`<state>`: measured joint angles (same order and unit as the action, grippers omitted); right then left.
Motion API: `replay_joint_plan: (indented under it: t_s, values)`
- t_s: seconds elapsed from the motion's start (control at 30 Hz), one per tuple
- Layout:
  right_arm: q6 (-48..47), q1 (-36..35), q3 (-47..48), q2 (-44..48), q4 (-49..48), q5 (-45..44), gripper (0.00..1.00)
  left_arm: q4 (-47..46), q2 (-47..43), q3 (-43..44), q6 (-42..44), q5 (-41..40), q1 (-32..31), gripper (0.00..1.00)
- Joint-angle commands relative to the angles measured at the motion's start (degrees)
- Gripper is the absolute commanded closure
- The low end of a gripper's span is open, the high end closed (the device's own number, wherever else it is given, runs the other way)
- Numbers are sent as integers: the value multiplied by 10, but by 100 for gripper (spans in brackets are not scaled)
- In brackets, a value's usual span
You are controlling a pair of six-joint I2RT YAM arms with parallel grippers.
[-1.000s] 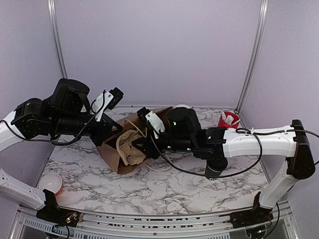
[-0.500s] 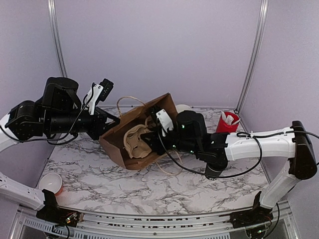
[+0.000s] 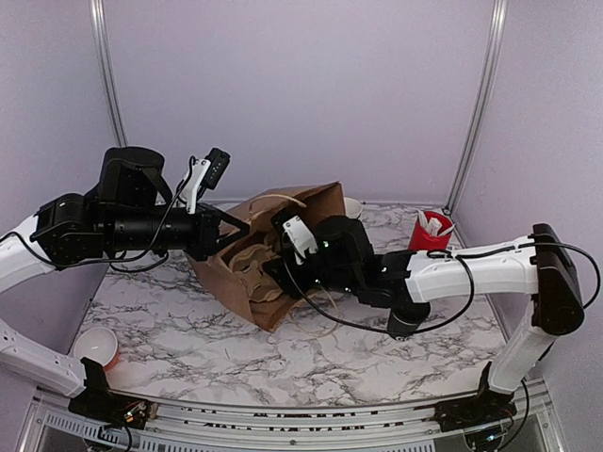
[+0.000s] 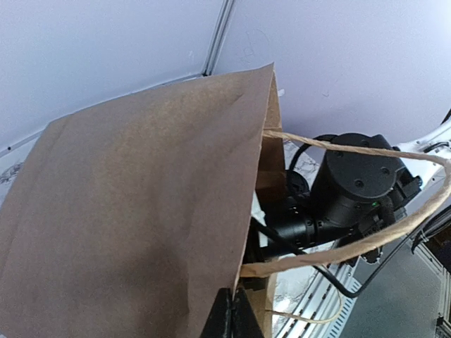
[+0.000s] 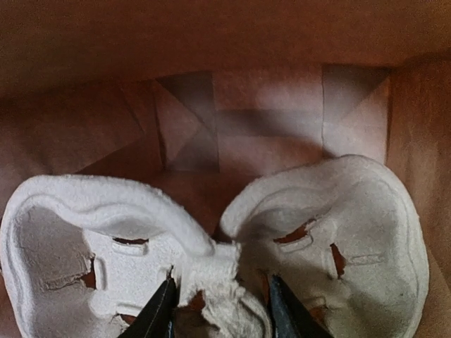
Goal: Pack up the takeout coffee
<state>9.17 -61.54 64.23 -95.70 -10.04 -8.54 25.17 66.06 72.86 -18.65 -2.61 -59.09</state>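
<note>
The takeout coffee stands under my right arm, to the right of the bag. A brown paper bag point(image 3: 247, 299) is held tilted above the table, mouth toward the right. My left gripper point(image 4: 233, 318) is shut on the bag's point(image 4: 141, 211) rim, pinching the paper edge. My right arm point(image 3: 443, 273) reaches into the mouth, its fingers hidden there from above. Inside the bag point(image 5: 246, 134), my right gripper point(image 5: 220, 310) is part open around the middle ridge of a white pulp cup carrier point(image 5: 352, 211), one finger in each cup well. Both wells are empty.
A red cup point(image 3: 431, 229) with white contents stands at the back right. A white-lined cup point(image 3: 94, 346) sits near the front left corner. The bag's twine handle point(image 4: 352, 243) loops across my right arm. Purple walls close in the back and sides.
The bag stayed held up by its rim and tilted, shifting slightly right. My right gripper pushed the carrier deeper into the bag.
</note>
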Motion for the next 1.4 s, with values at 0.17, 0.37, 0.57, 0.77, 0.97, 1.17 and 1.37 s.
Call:
replay_joint_plan:
  t_s: [0.17,0.37,0.57,0.77,0.97,1.17,1.37]
  values:
    - [-4,38,104,-42,98,-10,59,-132,38,-15,-32,205,-25,100]
    - [-13,54,107,-34,106,7,60,-180,28,-40,-74,195,-24,100]
    - [-114,56,81,22,120,-10,59,-130,24,-43,-86,150,3,100]
    - [-125,121,160,39,236,110,55,-33,44,-38,13,216,15,100]
    - [-67,129,247,-20,337,218,56,-14,59,-34,47,207,5,100]
    - [-9,161,243,-41,345,292,57,-18,73,-31,54,175,-3,100]
    - [45,200,251,-40,350,363,57,-17,71,-31,72,118,-24,100]
